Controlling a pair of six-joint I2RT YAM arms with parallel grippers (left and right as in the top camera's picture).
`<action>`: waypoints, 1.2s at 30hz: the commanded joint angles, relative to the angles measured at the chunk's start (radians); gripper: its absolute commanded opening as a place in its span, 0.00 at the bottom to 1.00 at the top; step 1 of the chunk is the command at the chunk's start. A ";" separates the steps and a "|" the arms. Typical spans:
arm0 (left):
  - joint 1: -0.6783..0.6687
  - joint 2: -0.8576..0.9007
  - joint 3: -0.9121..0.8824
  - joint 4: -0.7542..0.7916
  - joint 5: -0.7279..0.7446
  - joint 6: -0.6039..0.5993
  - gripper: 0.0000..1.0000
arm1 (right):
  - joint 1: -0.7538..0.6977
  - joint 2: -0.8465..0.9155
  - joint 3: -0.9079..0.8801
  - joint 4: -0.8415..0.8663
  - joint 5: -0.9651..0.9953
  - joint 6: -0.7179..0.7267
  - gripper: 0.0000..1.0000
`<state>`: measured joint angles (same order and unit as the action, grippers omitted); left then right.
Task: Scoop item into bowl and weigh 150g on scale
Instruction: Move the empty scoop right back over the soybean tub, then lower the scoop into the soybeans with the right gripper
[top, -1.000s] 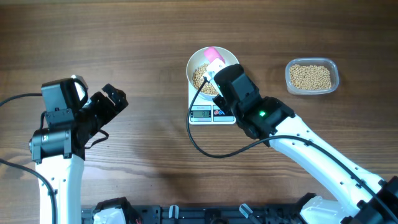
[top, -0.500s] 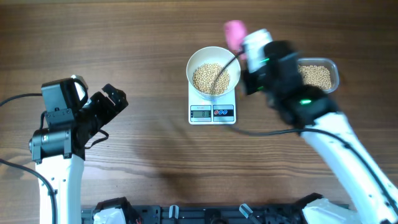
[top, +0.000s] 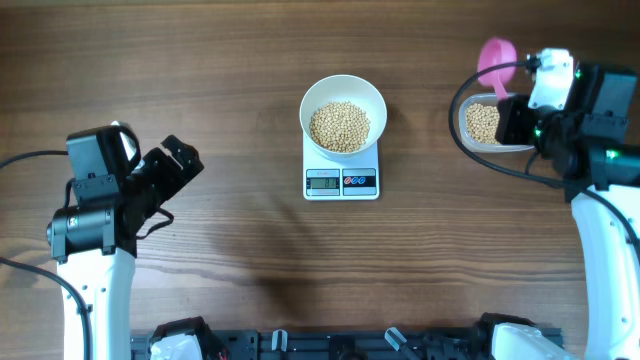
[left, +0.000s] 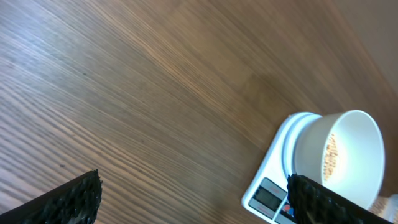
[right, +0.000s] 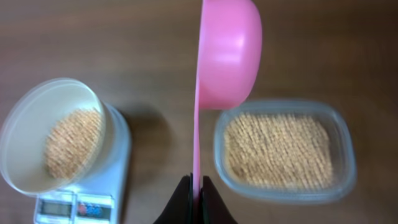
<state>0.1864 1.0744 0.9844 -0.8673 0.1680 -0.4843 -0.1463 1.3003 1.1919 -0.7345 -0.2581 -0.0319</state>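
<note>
The white bowl (top: 343, 100) stands on the white scale (top: 341, 183) at the table's middle, and a heap of beige beans (top: 340, 126) lies in it. More beans fill the clear tub (top: 482, 124) at the right. My right gripper (top: 510, 105) hovers over that tub, shut on the thin handle of the pink scoop (top: 497, 54). The right wrist view shows the scoop (right: 229, 53) edge-on above the tub (right: 283, 149), the gripper (right: 196, 193) pinching its handle, and the bowl (right: 50, 137) at left. My left gripper (top: 176, 166) is open and empty, well left of the scale (left: 268, 195).
Bare wooden table lies between my left arm and the scale. A dark rail (top: 330, 345) runs along the near edge. My right arm's black cable (top: 470, 150) loops beside the tub. In the left wrist view the bowl (left: 348, 152) sits at the lower right.
My right arm has swung from over the bowl to the right, carrying the pink scoop to above the clear tub. The left arm has not moved.
</note>
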 joint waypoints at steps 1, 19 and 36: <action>0.006 0.002 -0.001 0.003 -0.085 0.005 1.00 | -0.010 0.053 0.008 -0.051 0.051 -0.047 0.04; 0.006 0.002 -0.001 0.026 -0.193 0.005 1.00 | -0.008 0.118 -0.007 -0.107 0.355 -0.134 0.04; 0.006 0.002 -0.001 0.027 -0.193 0.005 1.00 | -0.008 0.178 -0.007 -0.142 0.374 -0.152 0.04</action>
<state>0.1864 1.0744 0.9844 -0.8448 -0.0040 -0.4843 -0.1543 1.4635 1.1900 -0.8761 0.0925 -0.1635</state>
